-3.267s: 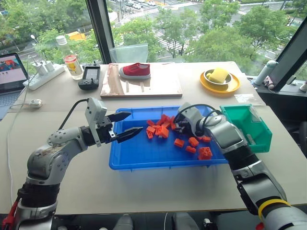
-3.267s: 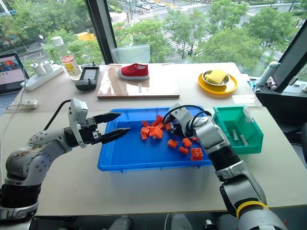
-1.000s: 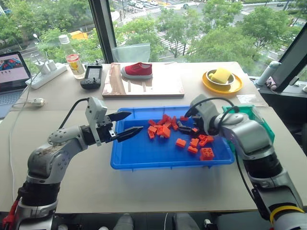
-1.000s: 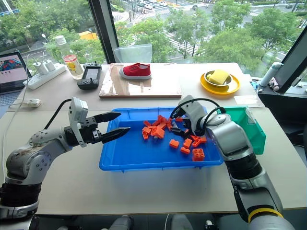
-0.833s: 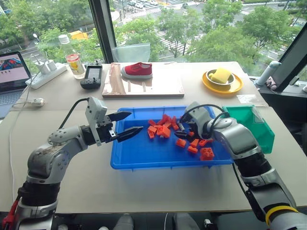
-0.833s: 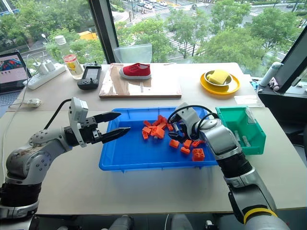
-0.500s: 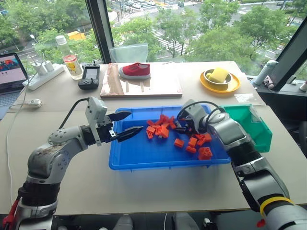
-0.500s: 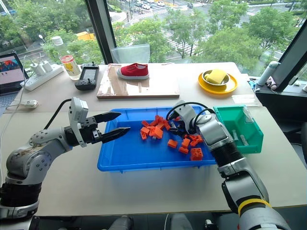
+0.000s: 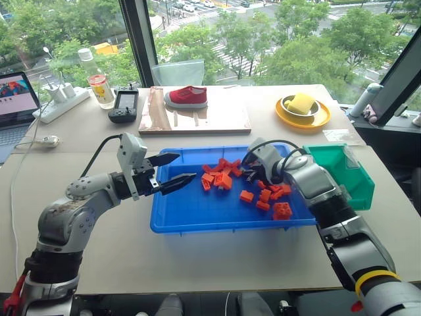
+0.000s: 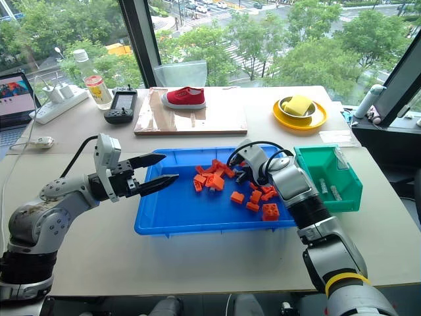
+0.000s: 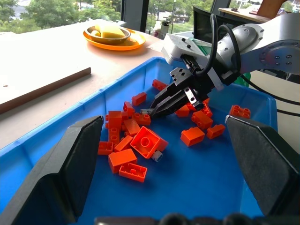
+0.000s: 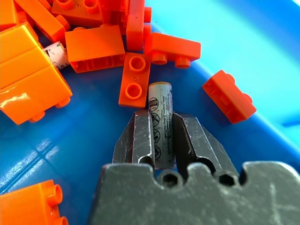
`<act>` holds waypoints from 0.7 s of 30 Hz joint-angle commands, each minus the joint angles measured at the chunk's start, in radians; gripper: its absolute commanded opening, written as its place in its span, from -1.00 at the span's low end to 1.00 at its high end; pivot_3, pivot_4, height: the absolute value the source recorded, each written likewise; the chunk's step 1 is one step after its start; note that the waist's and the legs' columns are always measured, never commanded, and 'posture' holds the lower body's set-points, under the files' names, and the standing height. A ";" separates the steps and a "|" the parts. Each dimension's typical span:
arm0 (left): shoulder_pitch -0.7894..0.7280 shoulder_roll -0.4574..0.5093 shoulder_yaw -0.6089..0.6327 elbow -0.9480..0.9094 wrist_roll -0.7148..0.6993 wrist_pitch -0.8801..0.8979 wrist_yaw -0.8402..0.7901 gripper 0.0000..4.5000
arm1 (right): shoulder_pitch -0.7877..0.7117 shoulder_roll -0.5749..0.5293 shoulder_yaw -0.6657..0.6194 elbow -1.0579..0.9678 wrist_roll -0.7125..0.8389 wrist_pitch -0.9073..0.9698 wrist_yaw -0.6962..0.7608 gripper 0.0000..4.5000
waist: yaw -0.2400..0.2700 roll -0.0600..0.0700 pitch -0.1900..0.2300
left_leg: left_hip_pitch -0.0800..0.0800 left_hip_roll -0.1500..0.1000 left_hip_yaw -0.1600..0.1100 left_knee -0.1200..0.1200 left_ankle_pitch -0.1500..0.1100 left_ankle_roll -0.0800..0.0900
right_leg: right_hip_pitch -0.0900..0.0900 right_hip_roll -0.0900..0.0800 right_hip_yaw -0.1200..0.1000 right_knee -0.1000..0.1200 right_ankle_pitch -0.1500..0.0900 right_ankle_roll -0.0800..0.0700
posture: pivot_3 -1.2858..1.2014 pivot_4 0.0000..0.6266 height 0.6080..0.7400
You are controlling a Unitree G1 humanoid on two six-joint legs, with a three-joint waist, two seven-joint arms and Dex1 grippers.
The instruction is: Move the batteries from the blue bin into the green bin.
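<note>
Grey battery half-hidden between right gripper fingers — clamped tight; left gripper gapes wide, empty.

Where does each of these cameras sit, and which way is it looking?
Left eye and right eye views: on the head, looking forward and down over both arms at the blue bin and green bin.
Left wrist view: along the open left gripper, across the orange blocks toward the right gripper.
Right wrist view: along the right gripper, shut on a battery just above the bin floor.
Shared: both wrist views show the blocks in the blue bin.
</note>
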 commanded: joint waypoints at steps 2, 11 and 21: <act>0.006 0.021 0.025 -0.028 -0.006 -0.004 -0.010 1.00 | -0.016 -0.119 -0.234 -0.151 0.031 0.135 -0.046 -0.88 | 0.005 0.000 0.000 | 0.000 0.000 0.000 0.000 0.000 0.000 | 0.000 0.000 0.000 0.000 0.000 0.000 | 0.03 -0.52 1.00; 0.015 0.051 0.026 -0.012 0.000 -0.007 -0.041 1.00 | 0.292 -0.324 -0.279 -0.124 -0.007 0.083 -0.080 -0.65 | 0.019 0.001 0.000 | 0.000 -0.001 0.004 0.000 0.000 0.001 | 0.001 -0.001 0.002 -0.002 0.000 0.000 | 0.03 -0.52 1.00; 0.017 0.070 0.037 -0.002 0.005 -0.008 -0.052 1.00 | 0.190 -0.230 -0.281 -0.241 0.111 0.088 -0.058 0.74 | 0.013 0.001 0.000 | 0.001 0.000 0.004 0.000 0.000 0.001 | 0.001 0.000 0.003 -0.002 0.000 0.000 | 0.03 -0.52 1.00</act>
